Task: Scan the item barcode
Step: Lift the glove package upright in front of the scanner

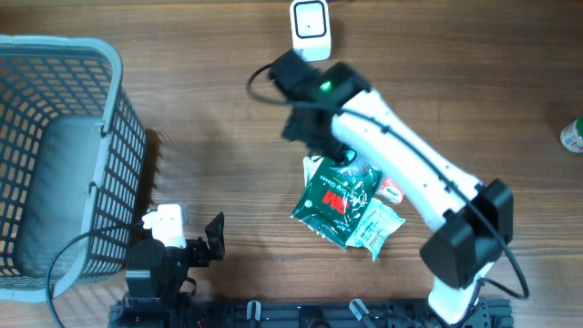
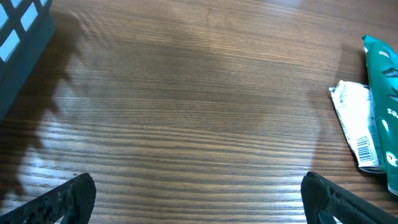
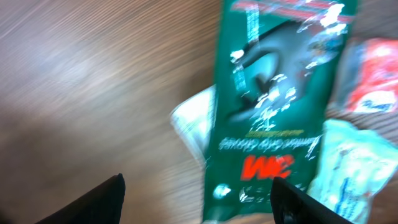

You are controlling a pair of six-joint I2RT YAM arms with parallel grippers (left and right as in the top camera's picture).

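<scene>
My right fingers (image 3: 93, 202) stood apart, gripping nothing, above the green packet (image 3: 273, 118), which lay flat on the bench (image 3: 93, 74) atop other packets (image 3: 351, 168), long axis running diagonally away from me. My left fingers (image 2: 68, 199), wide open, sat well off; the right arm (image 1: 401, 155) was nearer.

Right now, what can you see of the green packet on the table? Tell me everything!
The green packet is a shiny dark green plastic pouch with a red 3M logo, white writing and a black glove pictured on it. It lies flat and slanted on the wooden table, overlapping a white packet and next to a red-and-white one. The right tool hangs open above it, not gripping it.
</scene>
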